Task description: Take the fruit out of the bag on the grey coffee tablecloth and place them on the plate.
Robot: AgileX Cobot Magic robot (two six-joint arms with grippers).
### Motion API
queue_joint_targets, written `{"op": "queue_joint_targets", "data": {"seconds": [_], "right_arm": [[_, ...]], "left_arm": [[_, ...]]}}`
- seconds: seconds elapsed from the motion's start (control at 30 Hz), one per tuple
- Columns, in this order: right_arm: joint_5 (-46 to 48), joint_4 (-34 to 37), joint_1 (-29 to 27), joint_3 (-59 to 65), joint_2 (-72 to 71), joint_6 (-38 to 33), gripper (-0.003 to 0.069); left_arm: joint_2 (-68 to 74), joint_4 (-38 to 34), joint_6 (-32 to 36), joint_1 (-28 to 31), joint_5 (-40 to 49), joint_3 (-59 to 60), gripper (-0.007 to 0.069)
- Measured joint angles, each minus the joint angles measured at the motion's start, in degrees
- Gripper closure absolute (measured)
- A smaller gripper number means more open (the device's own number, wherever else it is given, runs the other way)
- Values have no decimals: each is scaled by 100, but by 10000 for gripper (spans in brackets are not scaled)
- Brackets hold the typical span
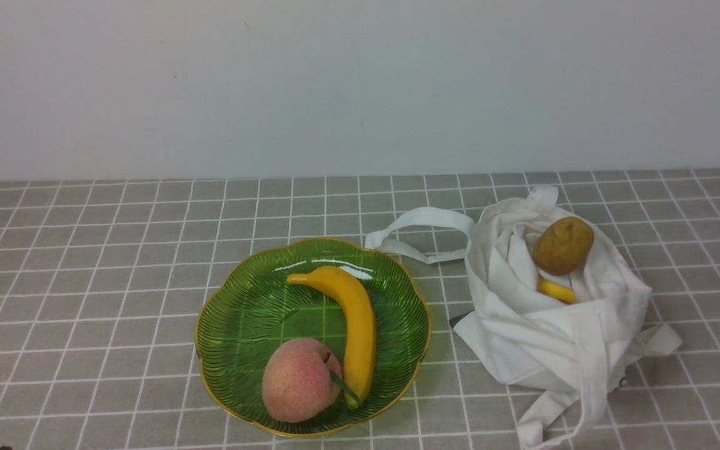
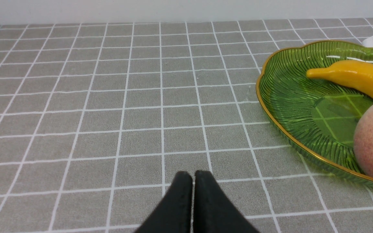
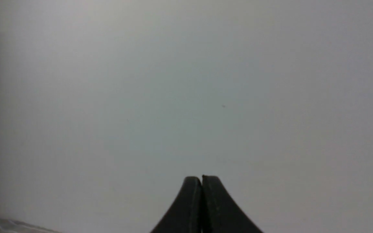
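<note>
Front view: on the grey-brown grid-lined tablecloth you see the translucent green ribbed plate with its scalloped gold rim. It already holds a pink speckled toy peach and a long yellow toy banana, which touch each other. Just beside the plate, on the robot's right, sits the soft white cloth bag. A brownish-yellow lumpy oval fruit rests at its open mouth, above a small yellow fruit that is partly buried in the folds. Neither arm shows here. Left wrist view: the left gripper has its black fingers pressed together on nothing and is low over bare cloth, apart from the plate's rim. Right wrist view: the right gripper is likewise pressed together and empty, and it faces only the plain wall. Judged from this, you are between picks, with two fruits yet to move. The next move calls for you to bring the right gripper over the bag, spread its fingers, and take the exposed oval fruit first without catching the cloth.
</note>
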Motion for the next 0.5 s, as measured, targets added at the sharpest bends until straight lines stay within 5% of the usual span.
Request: {"op": "queue_joint_targets", "data": {"seconds": [0.3,0.5], "right_arm": [[591,-367,-2240,1742,-42,-89,672],[1080,-315,-2601,1940,-42,106,672]], "left_arm": [[0,0,0,0,0,0,632],[0,0,0,0,0,0,632]]}}
